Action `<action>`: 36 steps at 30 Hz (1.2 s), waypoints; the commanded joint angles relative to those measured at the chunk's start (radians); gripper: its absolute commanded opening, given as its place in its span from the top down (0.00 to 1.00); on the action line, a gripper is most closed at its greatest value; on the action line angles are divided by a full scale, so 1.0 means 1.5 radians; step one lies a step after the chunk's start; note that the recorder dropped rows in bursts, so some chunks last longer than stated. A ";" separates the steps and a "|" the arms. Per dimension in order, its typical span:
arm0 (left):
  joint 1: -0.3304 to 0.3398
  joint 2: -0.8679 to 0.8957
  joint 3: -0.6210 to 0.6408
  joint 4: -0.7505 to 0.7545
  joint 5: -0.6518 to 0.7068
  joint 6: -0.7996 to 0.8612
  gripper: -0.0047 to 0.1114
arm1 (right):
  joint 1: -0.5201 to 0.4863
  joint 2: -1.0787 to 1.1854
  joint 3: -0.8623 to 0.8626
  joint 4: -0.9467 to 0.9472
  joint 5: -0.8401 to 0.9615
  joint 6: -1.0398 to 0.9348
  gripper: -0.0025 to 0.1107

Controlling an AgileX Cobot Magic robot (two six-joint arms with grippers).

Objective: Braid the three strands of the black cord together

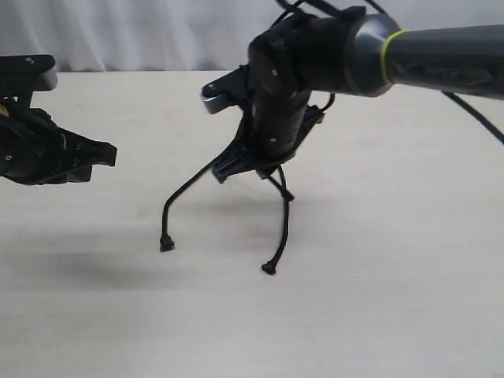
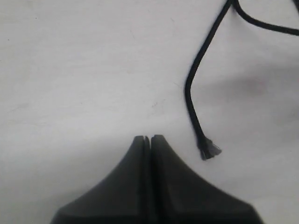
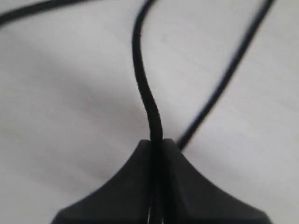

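Note:
The black cord lies mid-table under my right arm. Three strands show in the exterior view: a left strand (image 1: 183,193) ending in a flared tip (image 1: 166,245), a right strand (image 1: 284,228) with its tip (image 1: 269,268) on the table, and a third whose tip hangs from my right gripper. My right gripper (image 1: 230,169) is shut on a strand (image 3: 145,91), which runs out from between its jaws; another strand (image 3: 224,79) crosses beside it. The knot is hidden behind the right arm. My left gripper (image 1: 106,154) hovers at the left, shut and empty; its wrist view shows a strand (image 2: 190,93) and frayed tip (image 2: 209,150) beside the gripper (image 2: 150,138).
The pale wooden table (image 1: 378,299) spreads around the cord. A white curtain (image 1: 142,31) hangs behind the far edge. Thick robot cables (image 1: 472,114) trail from the right arm (image 1: 425,59), which reaches in from the right.

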 commanded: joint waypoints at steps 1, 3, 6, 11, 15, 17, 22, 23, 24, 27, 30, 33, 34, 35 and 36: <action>-0.043 -0.001 -0.004 -0.005 0.001 -0.003 0.96 | -0.066 -0.001 0.025 -0.004 0.034 -0.028 0.94; -0.083 -0.001 -0.004 -0.003 0.000 0.004 0.96 | -0.092 -0.001 0.047 -0.002 0.026 -0.028 0.94; -0.138 -0.001 -0.004 -0.003 -0.030 0.004 0.96 | -0.122 0.000 0.072 0.031 0.002 -0.038 0.94; -0.211 0.002 -0.004 -0.005 -0.111 -0.009 0.96 | -0.146 0.000 0.108 0.088 -0.056 -0.052 0.91; -0.241 0.027 -0.013 -0.005 -0.116 -0.040 0.96 | -0.146 0.000 0.114 0.091 -0.048 -0.052 0.73; -0.245 0.052 -0.045 -0.003 -0.069 -0.053 0.96 | -0.147 0.000 0.113 0.105 -0.034 -0.052 0.62; -0.261 0.149 -0.184 0.060 0.085 -0.063 0.96 | -0.189 -0.020 0.111 0.172 -0.021 -0.052 0.48; -0.268 0.172 -0.208 0.081 0.102 -0.075 0.96 | -0.203 -0.027 0.111 0.188 -0.018 -0.052 0.48; -0.276 0.197 -0.234 0.105 0.121 -0.089 0.96 | -0.221 -0.036 0.111 0.203 -0.016 -0.052 0.49; -0.305 0.265 -0.300 0.119 0.144 -0.096 0.96 | -0.274 -0.068 0.111 0.224 -0.007 -0.052 0.49; -0.343 0.321 -0.341 0.118 0.147 -0.095 0.89 | -0.318 -0.094 0.113 0.225 0.010 -0.055 0.49; -0.376 0.364 -0.370 0.118 0.151 -0.083 0.76 | -0.344 -0.113 0.113 0.217 0.017 -0.056 0.49; -0.385 0.376 -0.377 0.118 0.152 -0.083 0.71 | -0.348 -0.116 0.113 0.216 0.017 -0.056 0.49; -0.390 0.387 -0.383 0.118 0.152 -0.083 0.68 | -0.351 -0.119 0.113 0.216 0.017 -0.056 0.49; -0.395 0.396 -0.389 0.118 0.147 -0.083 0.65 | -0.351 -0.119 0.113 0.214 0.015 -0.056 0.49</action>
